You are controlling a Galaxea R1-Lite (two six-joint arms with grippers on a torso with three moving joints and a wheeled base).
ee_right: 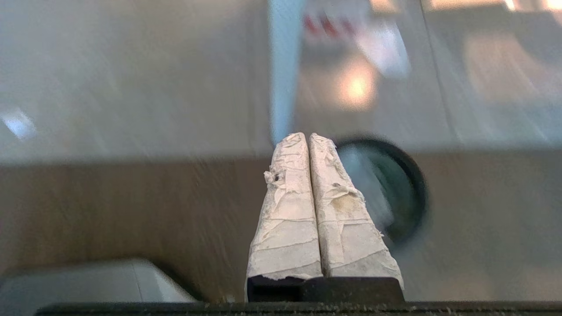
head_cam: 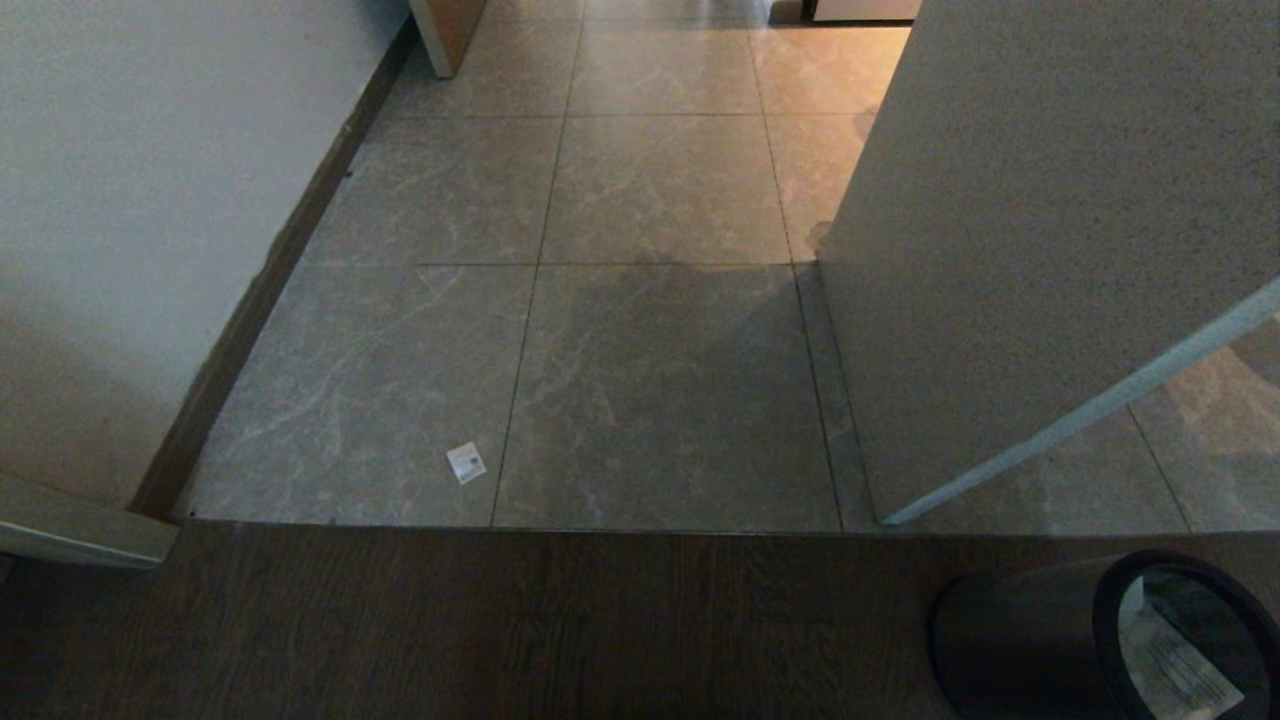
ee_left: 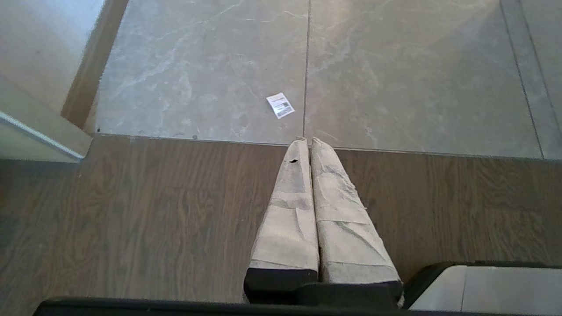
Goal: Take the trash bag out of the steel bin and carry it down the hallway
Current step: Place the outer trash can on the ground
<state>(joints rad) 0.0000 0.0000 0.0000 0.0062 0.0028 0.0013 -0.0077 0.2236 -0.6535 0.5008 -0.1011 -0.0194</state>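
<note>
The steel bin (head_cam: 1020, 635) stands on dark wood flooring at the lower right of the head view, its black rim toward me. Pale printed plastic of the trash bag (head_cam: 1175, 665) shows inside it. The hallway (head_cam: 650, 180) of glossy marbled tiles stretches ahead past the wood floor. In the right wrist view my right gripper (ee_right: 307, 136) is shut and empty, its tips short of and above the bin (ee_right: 417, 180), with the bag (ee_right: 366, 175) pale inside. My left gripper (ee_left: 307, 141) is shut and empty over the wood floor. Neither arm shows in the head view.
A grey door panel (head_cam: 1050, 250) juts in at the right, just behind the bin. A wall with dark skirting (head_cam: 250, 300) runs along the left. A small paper label (head_cam: 466, 462) lies on the tiles near the threshold. My base's white corner (ee_left: 483, 289) is close by.
</note>
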